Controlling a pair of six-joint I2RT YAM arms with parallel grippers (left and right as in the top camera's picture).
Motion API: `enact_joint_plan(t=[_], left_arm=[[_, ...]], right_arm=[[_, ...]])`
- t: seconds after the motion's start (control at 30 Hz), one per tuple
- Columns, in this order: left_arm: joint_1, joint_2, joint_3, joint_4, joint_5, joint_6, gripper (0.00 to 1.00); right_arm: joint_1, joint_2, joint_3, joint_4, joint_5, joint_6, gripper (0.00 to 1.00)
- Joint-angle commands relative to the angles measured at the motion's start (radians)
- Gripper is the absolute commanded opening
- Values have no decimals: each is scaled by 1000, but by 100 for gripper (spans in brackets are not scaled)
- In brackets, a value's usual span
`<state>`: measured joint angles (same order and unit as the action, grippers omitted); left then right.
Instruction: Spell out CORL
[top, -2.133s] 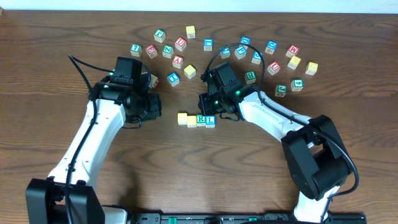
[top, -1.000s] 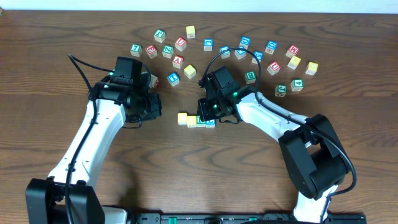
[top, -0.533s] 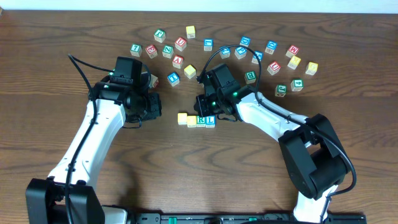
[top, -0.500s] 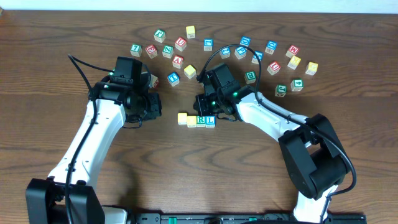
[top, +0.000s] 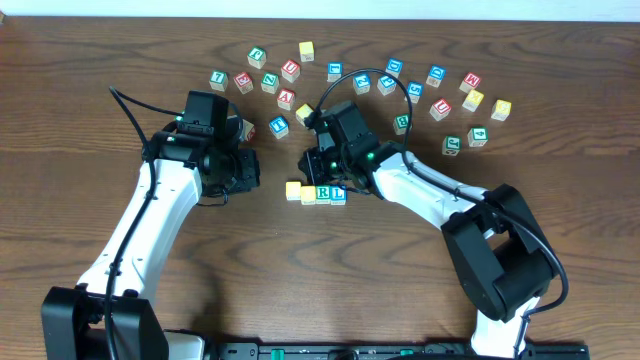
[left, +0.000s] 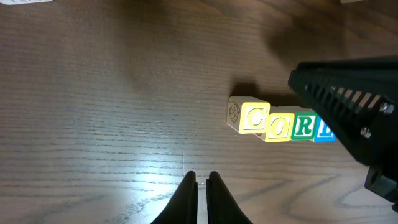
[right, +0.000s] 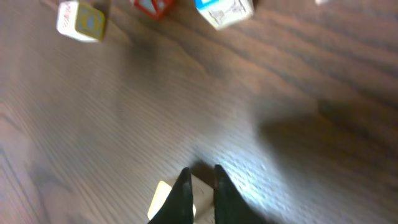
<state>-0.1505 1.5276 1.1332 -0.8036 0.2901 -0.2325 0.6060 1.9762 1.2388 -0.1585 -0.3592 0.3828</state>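
The left arm (top: 150, 215) and right arm (top: 420, 190) wear white shells between black joint housings dotted with green lights. A thin black cable (top: 345, 78) loops off each wrist. The left gripper (left: 201, 177) and right gripper (right: 200, 172) end in slim, black, tapering fingers.

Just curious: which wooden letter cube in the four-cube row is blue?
The L cube ending the row on the right; C and O are yellow, R green.

Spare letter cubes (top: 290, 70) lie scattered across the dark wooden table (top: 560, 200).
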Motion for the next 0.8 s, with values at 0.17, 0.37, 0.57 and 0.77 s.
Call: enact_joint_plan(t=[0.17, 0.37, 0.57, 0.77], left_arm=[[3, -11, 0, 1, 5, -1, 8], [3, -11, 0, 1, 5, -1, 8], [3, -11, 0, 1, 5, -1, 8], [3, -11, 0, 1, 5, -1, 7]], right_arm=[[18, 63, 10, 80, -14, 51, 1], [19, 88, 10, 119, -48, 72, 1], [27, 97, 10, 148, -52, 94, 1], [39, 106, 10, 158, -52, 104, 1]])
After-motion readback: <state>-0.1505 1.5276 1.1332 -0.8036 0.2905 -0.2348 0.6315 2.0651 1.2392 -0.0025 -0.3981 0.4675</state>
